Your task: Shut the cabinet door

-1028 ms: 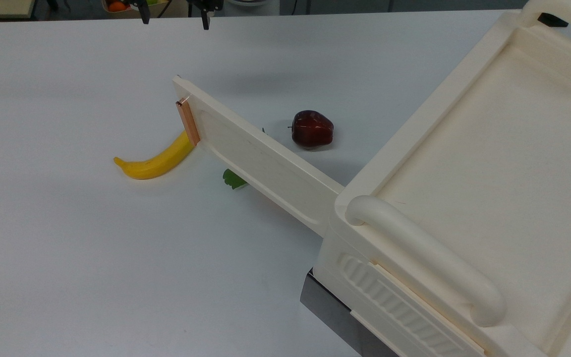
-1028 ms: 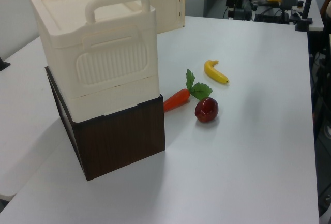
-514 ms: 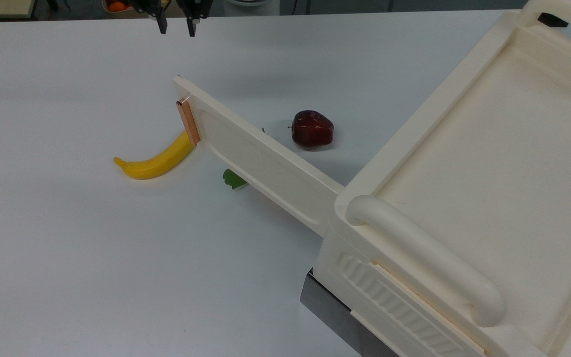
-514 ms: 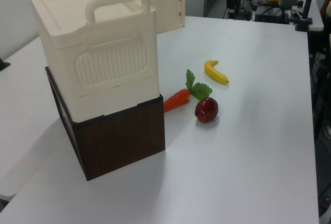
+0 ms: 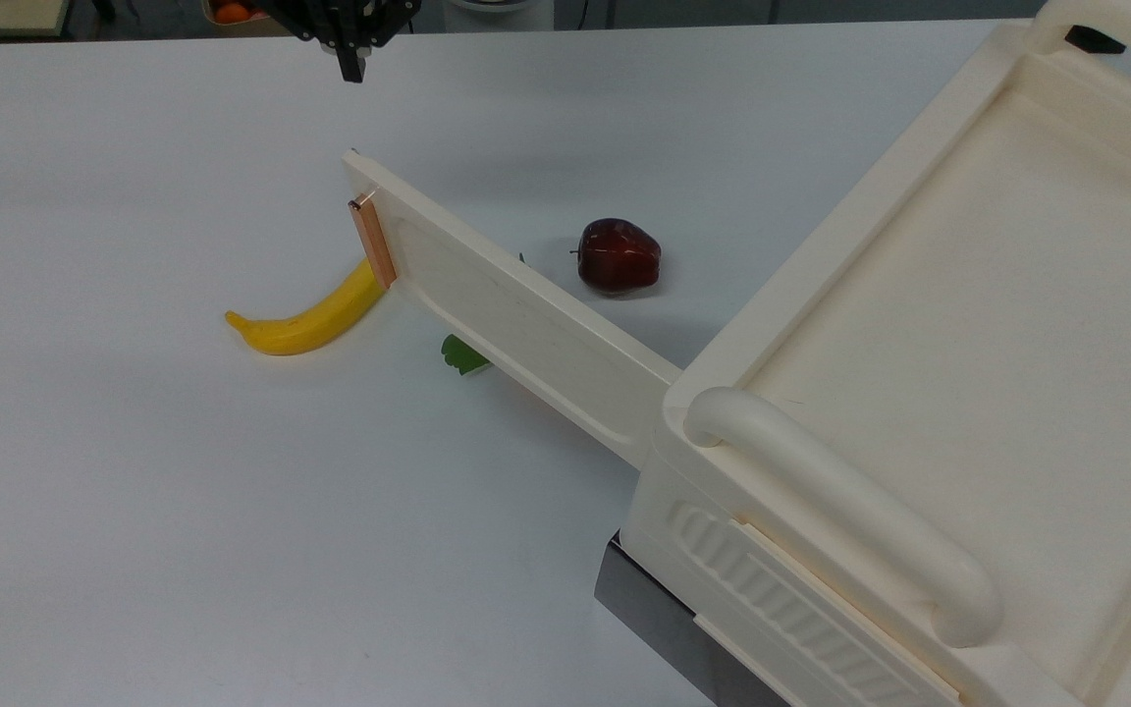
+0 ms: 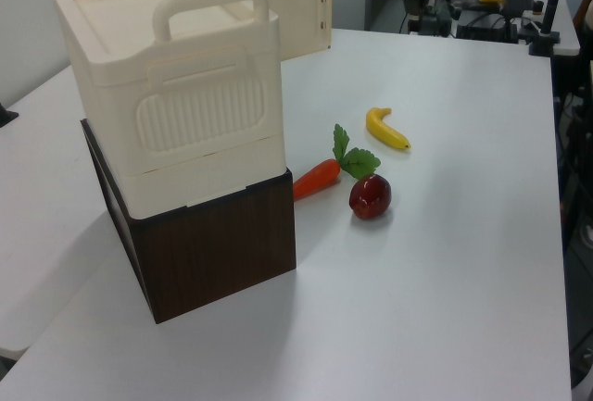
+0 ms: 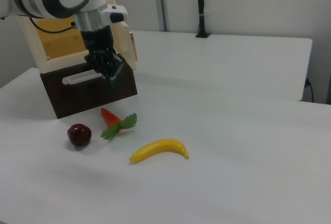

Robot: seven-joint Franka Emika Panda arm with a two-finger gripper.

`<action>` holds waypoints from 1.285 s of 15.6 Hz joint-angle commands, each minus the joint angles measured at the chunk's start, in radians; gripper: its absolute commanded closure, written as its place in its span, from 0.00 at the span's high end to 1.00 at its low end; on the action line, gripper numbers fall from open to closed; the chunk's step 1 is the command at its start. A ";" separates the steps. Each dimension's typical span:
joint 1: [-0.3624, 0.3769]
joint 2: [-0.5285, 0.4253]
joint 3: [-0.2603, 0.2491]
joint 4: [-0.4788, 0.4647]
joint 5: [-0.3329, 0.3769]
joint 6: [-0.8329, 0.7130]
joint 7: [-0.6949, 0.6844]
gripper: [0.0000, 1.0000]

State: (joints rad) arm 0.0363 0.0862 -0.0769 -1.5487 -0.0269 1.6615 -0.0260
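The cabinet door (image 5: 516, 314) stands swung wide open from the cabinet (image 5: 968, 393), reaching toward the top view's far left above the tabletop (image 5: 183, 511). It looks stiff, light, and smooth: push near the copper strip (image 5: 372, 241). The gripper (image 5: 353, 67) hangs beyond it, fingers together.

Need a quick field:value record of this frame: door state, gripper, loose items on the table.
cabinet door: open, swung out from the cabinet, copper strip at its free end
gripper: shut, empty, above the table beyond the door's free end in the top view, not touching the door
banana: on the table, by the door's free end in the top view
apple: dark red, on the table
carrot: on the table between the cabinet's base and the apple in the left view
task: door not yet closed
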 commanded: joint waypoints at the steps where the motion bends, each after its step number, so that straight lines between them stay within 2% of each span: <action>1: -0.030 0.033 0.002 0.067 0.060 0.065 0.017 0.00; 9: -0.041 0.035 0.002 0.104 0.177 0.461 0.037 0.00; 13: -0.027 0.047 0.011 0.104 0.176 0.653 0.142 0.00; 20: 0.004 0.147 0.028 0.105 0.180 0.836 0.172 0.00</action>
State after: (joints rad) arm 0.0114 0.1818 -0.0521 -1.4520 0.1395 2.4344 0.1273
